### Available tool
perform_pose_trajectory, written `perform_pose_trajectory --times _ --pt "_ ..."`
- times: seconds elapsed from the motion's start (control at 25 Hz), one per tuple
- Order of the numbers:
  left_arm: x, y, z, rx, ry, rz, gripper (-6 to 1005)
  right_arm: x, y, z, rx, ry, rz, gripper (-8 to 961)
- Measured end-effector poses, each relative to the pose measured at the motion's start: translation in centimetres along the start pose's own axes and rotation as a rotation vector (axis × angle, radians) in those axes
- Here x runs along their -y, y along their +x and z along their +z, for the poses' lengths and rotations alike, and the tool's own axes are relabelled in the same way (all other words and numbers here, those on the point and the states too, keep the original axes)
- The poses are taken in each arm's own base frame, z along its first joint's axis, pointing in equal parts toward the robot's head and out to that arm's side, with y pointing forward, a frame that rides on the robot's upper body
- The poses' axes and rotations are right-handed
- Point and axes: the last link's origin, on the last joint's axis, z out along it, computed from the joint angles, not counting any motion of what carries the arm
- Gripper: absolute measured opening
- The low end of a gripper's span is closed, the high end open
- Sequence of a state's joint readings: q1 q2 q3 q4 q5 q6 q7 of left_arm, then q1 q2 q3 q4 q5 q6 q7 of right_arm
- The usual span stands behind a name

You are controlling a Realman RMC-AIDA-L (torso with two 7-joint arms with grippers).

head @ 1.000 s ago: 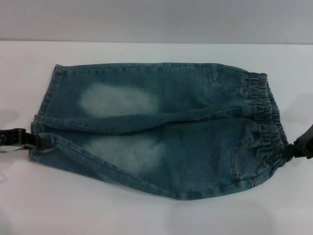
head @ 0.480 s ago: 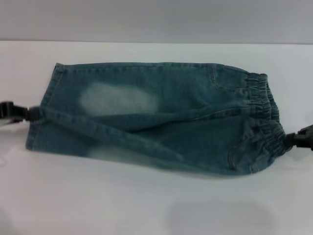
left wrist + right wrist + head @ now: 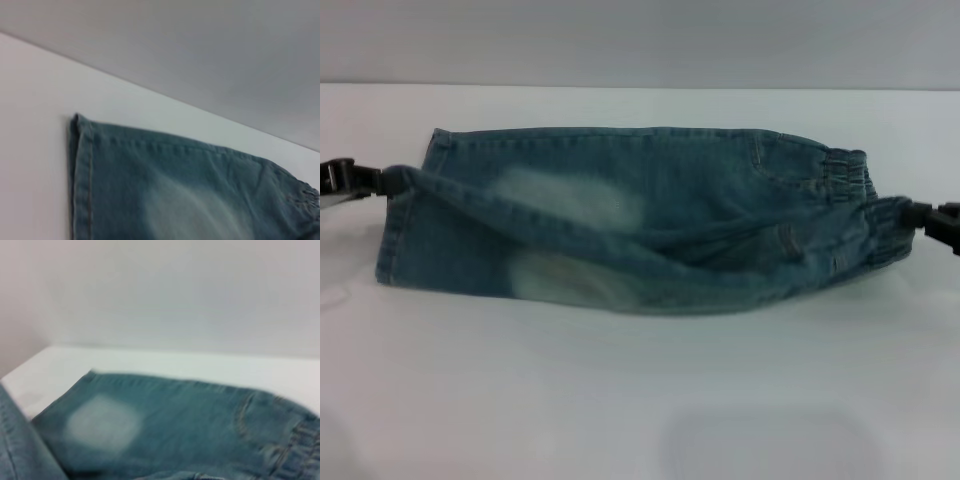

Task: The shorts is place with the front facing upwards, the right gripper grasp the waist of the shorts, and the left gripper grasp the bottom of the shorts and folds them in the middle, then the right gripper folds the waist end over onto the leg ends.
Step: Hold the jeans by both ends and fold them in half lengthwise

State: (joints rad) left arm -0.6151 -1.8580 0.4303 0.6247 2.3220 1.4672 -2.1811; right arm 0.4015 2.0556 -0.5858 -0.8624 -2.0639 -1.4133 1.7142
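1. Head view, far left: the left gripper (image 3: 368,180) is clenched on the bottom of the shorts (image 3: 402,215), pinching the near leg's hem and holding it raised above the white table (image 3: 620,400)
2. Between the two claws the shorts (image 3: 630,215) lie with their long axis running left to right; the near leg hangs from a sagging lifted edge over the far leg, which lies flat, so the lengthwise fold looks partly made
3. The far long edge lies directly beyond both grippers, and carrying the raised edge that way should close the fold
4. Far right: the right gripper (image 3: 932,218) grips the waist (image 3: 865,215), its gathered elastic bunched at the fingertips; each arm stands at its own end
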Motion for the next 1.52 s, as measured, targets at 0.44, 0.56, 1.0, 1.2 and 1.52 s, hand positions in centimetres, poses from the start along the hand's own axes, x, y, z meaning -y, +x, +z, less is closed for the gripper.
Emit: perform_pose_trajectory --times 0.44,0.56,1.0,1.2,1.52 --pt "0.2 2.6 1.7 -0.084 0.137 0.091 125 1.2 0.1 3.1 0.131 0.109 -0.010 -1" --pt "0.1 3.1 2.2 -0.088 0.158 0.112 127 1.2 -0.4 3.9 0.159 0.119 -0.015 -1" --pt "0.1 4.5 2.5 -0.140 0.220 0.160 135 1.8 -2.5 5.0 0.259 0.167 0.005 -2" --pt "0.2 4.8 3.0 -0.154 0.258 0.186 138 2.1 -2.9 5.8 0.256 0.200 0.012 -1" --pt "0.2 4.8 3.9 -0.157 0.286 0.215 144 1.9 -3.2 7.5 0.241 0.217 -0.010 -2"
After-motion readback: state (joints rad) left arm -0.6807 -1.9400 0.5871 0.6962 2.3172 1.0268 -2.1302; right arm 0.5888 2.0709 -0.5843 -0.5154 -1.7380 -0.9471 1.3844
